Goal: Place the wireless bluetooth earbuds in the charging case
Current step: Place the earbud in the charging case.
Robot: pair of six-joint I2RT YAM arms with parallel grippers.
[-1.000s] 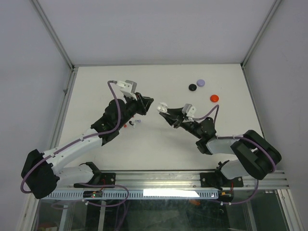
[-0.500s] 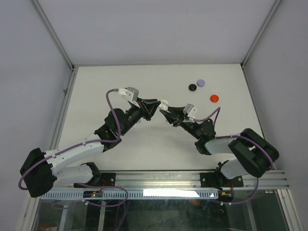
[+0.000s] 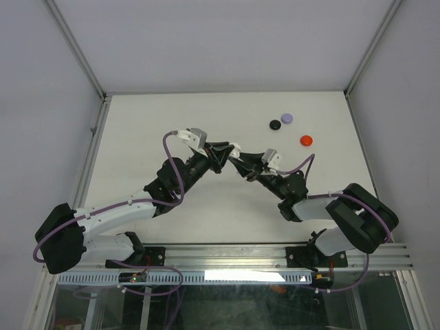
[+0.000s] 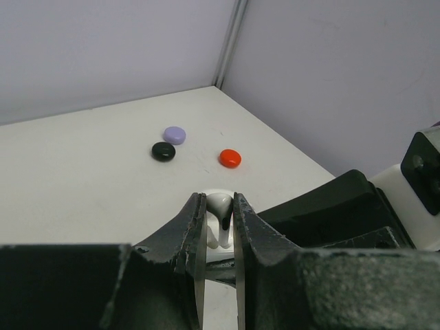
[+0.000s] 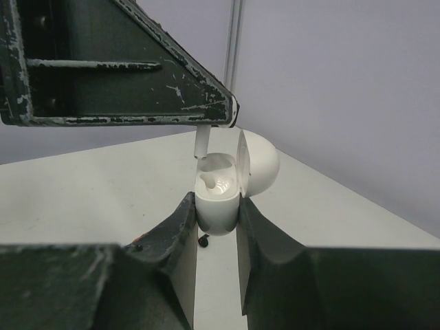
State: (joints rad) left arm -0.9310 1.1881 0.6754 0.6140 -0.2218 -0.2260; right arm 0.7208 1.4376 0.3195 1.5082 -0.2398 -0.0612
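Observation:
My left gripper (image 4: pixel 220 214) is shut on a white earbud (image 4: pixel 222 205), stem pointing down. In the right wrist view the earbud's stem (image 5: pixel 201 144) hangs from the left gripper's fingertips (image 5: pixel 218 110), just above the left slot of the white charging case (image 5: pixel 218 199). The case's lid (image 5: pixel 259 162) stands open to the right. My right gripper (image 5: pixel 218 206) is shut on the case's body and holds it upright above the table. From above, the left gripper (image 3: pixel 221 155) and the right gripper (image 3: pixel 238 160) meet tip to tip at the table's middle.
Three coin-like discs lie at the back right: purple (image 3: pixel 287 118), black (image 3: pixel 276 124) and red (image 3: pixel 306 139). A tiny black earbud (image 5: pixel 203 240) lies on the table below the held case. Grey walls and metal posts close in the table.
My left arm has swung right and forward with the white earbud, bringing its tip from a gap away to right over the open case. The right gripper has barely moved.

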